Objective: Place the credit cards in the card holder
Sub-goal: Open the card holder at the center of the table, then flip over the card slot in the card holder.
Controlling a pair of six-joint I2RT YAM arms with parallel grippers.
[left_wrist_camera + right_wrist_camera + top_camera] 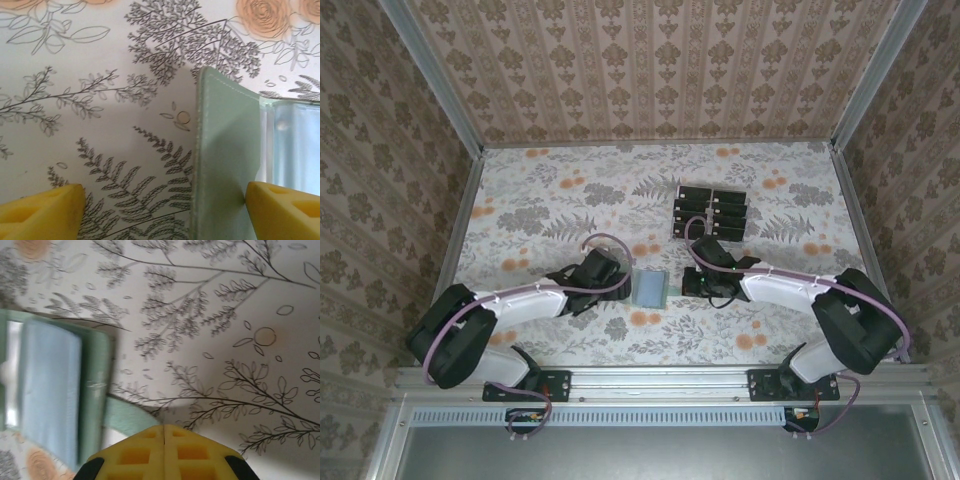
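Sage-green and soft, the wallet (651, 288) lies on the bench (540, 190) close to the middle of the near edge, directly between the two claws. It appears partly opened. In the left wrist view one flap (225, 160) stands on edge, its stitched border running straight away from the claw, with a paler pocket (295, 145) on its right.

Left claw (165, 192): open, gripping nothing. The flap sits off-centre in the gap. It is touching or just beside the right finger (282, 210), while the left finger (45, 212) is well apart from it over bare bench.

Right claw (164, 432): closed, pads almost meeting, at the wallet's right side. A green strip (130, 420) curves up to its tips. Whether that strip is pinched cannot be told.

The black cards (710, 212) stand in two columns toward the far edge, right of centre and well apart from the wallet. Their long sides run across the bench from left to right. No card is seen in the wallet or in either claw.

Assessment: the coming move turns on the flap. Its long edge lies in line with the left claw's reach, so a closing left claw would meet it flat on both faces. The cards lie beyond the wallet on the right arm's side, so the right arm is the nearer one to fetch them.
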